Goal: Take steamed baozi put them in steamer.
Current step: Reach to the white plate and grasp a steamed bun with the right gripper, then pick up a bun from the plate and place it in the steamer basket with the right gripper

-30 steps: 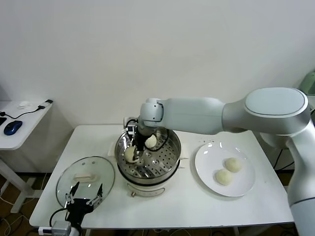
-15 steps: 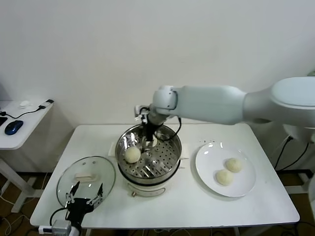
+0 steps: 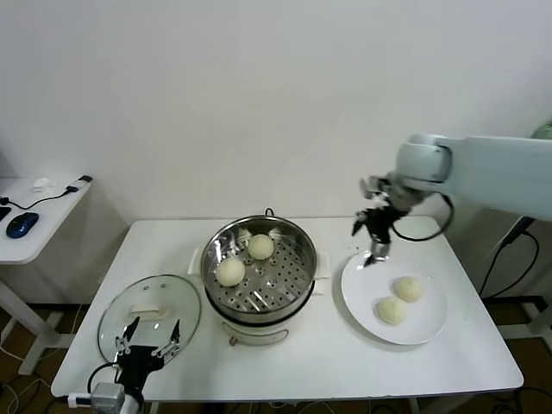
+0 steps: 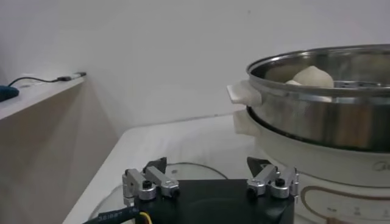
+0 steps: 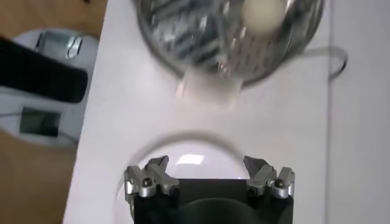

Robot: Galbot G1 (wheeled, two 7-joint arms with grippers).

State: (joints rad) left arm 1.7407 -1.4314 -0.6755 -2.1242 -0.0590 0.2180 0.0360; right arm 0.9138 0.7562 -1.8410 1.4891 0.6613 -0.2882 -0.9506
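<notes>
your left gripper (image 3: 148, 341) waits, fingers apart, nearest you. two steamed baozi (image 3: 401, 299) remain on the plate (image 3: 358, 304); two seemingly sit in the steamer (image 3: 259, 269). right gripper (image 3: 378, 243) hovers empty, fingers spread, over the plate's far edge.

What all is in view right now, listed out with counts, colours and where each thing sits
steamed baozi: four, cream-white; two in the steamer, two on the plate
steamer: one, shiny steel on cream base, table centre
plate: one, white, right of steamer
glass lid: one, clear with white handle, left of steamer
table: one, white
side desk: one, white, far left, holding a blue mouse
right gripper: open, empty, above plate's far edge
left gripper: open, parked over the lid
</notes>
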